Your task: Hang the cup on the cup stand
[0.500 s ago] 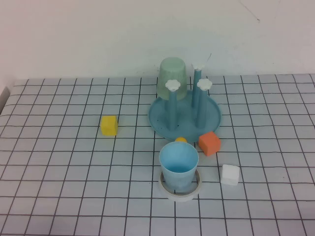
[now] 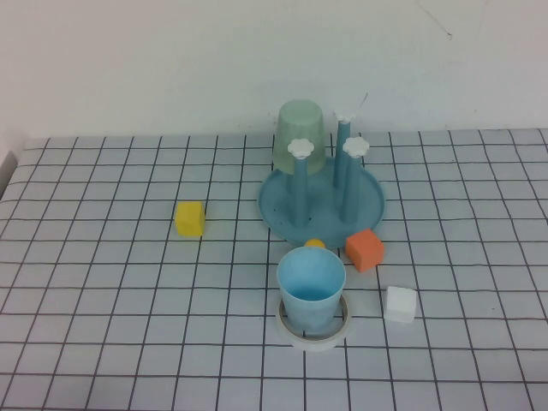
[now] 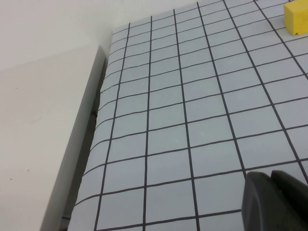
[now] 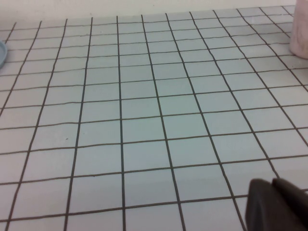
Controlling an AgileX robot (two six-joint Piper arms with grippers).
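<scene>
The sky-blue cup (image 2: 311,289) stands upright, mouth up, inside a white tape ring (image 2: 313,332) at the table's front middle. The cup stand (image 2: 368,204) is just behind it, a blue dish with upright pegs capped by white flowers (image 2: 354,146). A pale green cup (image 2: 300,137) hangs upside down on a back peg. Neither arm shows in the high view. My left gripper (image 3: 270,175) is shut and empty, low over the grid mat near its left edge. My right gripper (image 4: 272,183) is shut and empty over bare mat. A sliver of the stand's base shows in the right wrist view (image 4: 1,53).
A yellow cube (image 2: 189,217) lies left of the stand and shows in the left wrist view (image 3: 296,17). An orange cube (image 2: 365,249) and a small orange ball (image 2: 315,243) sit between stand and cup. A white cube (image 2: 400,304) lies right of the cup. A pale object (image 4: 299,38) shows in the right wrist view.
</scene>
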